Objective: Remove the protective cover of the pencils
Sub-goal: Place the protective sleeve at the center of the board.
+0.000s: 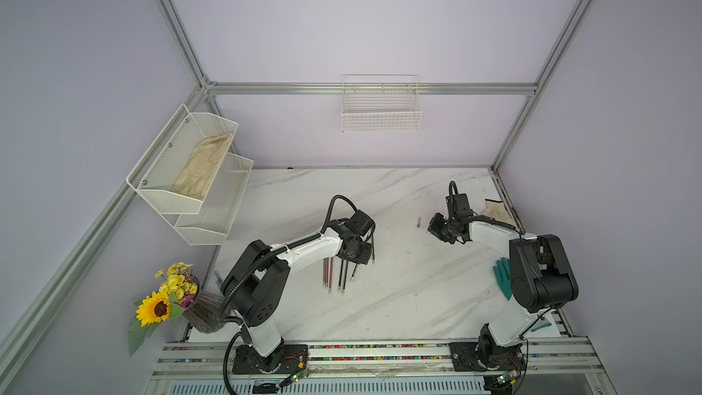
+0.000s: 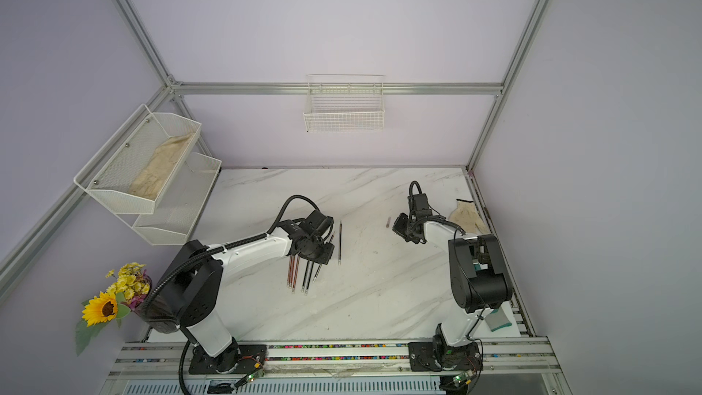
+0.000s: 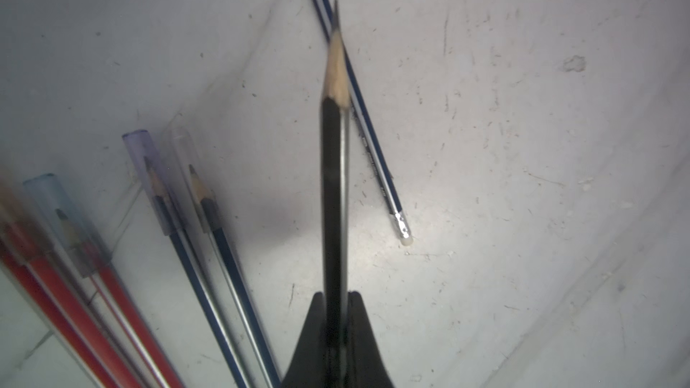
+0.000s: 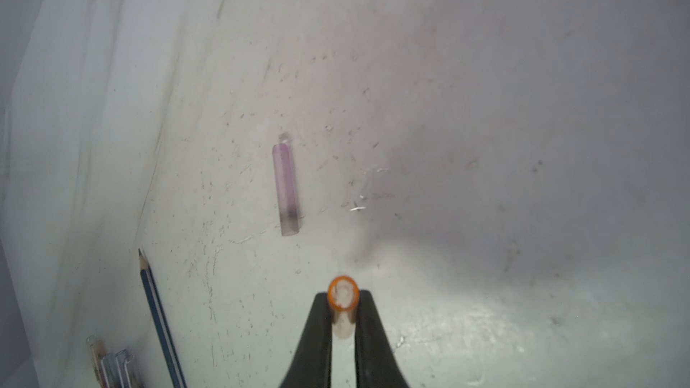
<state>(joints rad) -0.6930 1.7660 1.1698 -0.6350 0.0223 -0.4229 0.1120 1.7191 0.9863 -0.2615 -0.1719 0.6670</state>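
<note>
While the white marble-patterned bench [image 1: 399,298] takes up the floor of the cell, the left arm [image 1: 304,246] reaches over its middle and the right arm [image 1: 490,235] bends over its right side. A two-tier mesh shelf [image 1: 190,184] on the left wall holds a cream cloth [image 1: 203,169], and a wire basket [image 1: 381,115] hangs on the back wall. A vase of flowers [image 1: 167,298] stands by the bench's near left corner. A teal glove [image 1: 502,277] and a cream glove [image 1: 497,212] lie along the right edge.

The pencils [image 1: 329,273] lie side by side on the bench beneath the left wrist. Their shafts are red and blue, and several tips sit inside clear covers [image 3: 151,177]. One striped blue pencil [image 3: 373,151] lies just beside them, its tip bare. The left jaws are clenched on a black pencil [image 3: 333,188] whose sharpened tip is uncovered. The right jaws grasp a small orange-rimmed cover [image 4: 343,294]. A pink cover [image 4: 286,188] lies loose on the bench near them, between the two arms.
</note>
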